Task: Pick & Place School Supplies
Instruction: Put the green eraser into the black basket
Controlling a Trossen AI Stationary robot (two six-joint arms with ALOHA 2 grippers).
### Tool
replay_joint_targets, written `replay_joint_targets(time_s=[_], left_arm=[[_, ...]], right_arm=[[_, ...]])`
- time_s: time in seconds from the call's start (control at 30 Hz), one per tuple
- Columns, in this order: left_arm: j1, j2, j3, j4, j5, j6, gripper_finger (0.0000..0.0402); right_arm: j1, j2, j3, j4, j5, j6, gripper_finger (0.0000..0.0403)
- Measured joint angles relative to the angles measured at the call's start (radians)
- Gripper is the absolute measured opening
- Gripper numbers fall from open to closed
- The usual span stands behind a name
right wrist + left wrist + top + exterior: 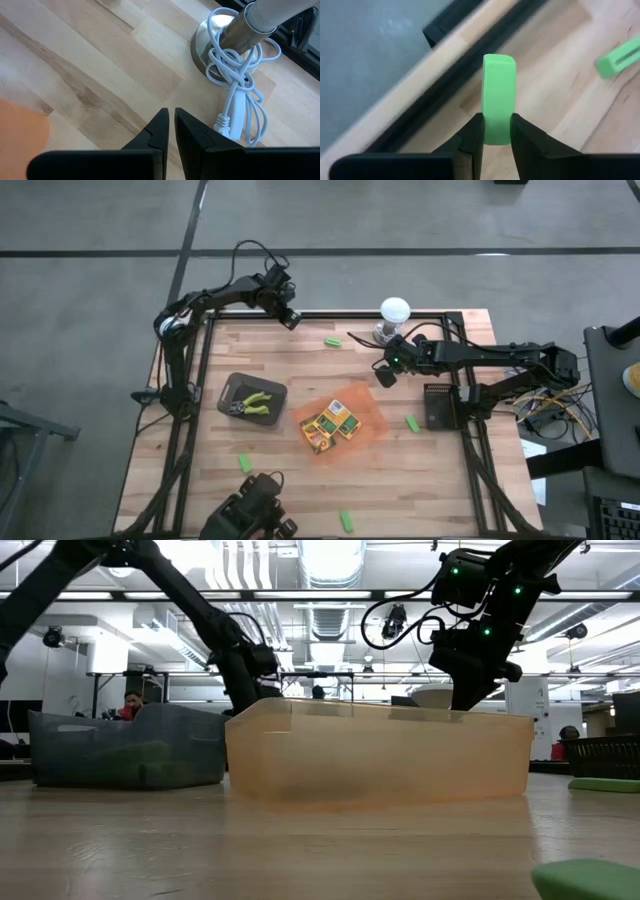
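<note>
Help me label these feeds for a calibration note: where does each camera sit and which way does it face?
High: overhead, straight down on the table; both arms show.
Low: table height, level past the orange tray; arms descend from above.
Left wrist: past the left hand, shut on a green piece.
Right wrist: past the shut right hand toward the lamp.
Shared: high and right wrist both show the lamp.

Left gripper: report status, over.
Left gripper shut on green piece, near table's far edge. Right gripper shut, empty, beside lamp. Nothing in the way.
</note>
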Motion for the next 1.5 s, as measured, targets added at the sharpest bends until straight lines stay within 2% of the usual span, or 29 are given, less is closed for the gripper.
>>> replay_joint_targets(time_s=[0.27,0.53,0.73,1.0,1.23,1.5], left_arm=[[-0.010,-0.106,0.023,-0.001,0.016,-0.028,0.0085],[-0.050,-0.242,0.022,0.002,0.153,-0.059,0.0085],[-0.125,-0.334,0.022,0.057,0.225,-0.090,0.0085],[-0.285,-0.364,0.022,0.272,0.233,-0.150,0.0085],[-0.388,-0.396,0.022,0.286,0.233,-0.147,0.0085],[-0.431,-0.410,0.019,0.278,0.232,-0.166,0.0085]], right_arm=[[0.000,0.000,0.000,0.000,0.000,0.000,0.0027],[0.000,0.000,0.000,0.000,0.000,0.000,0.0027],[0.000,0.000,0.000,0.000,0.000,0.000,0.0027],[0.000,0.000,0.000,0.000,0.000,0.000,0.0027],[0.000,0.000,0.000,0.000,0.000,0.000,0.0027],[0.000,0.000,0.000,0.000,0.000,0.000,0.0027]])
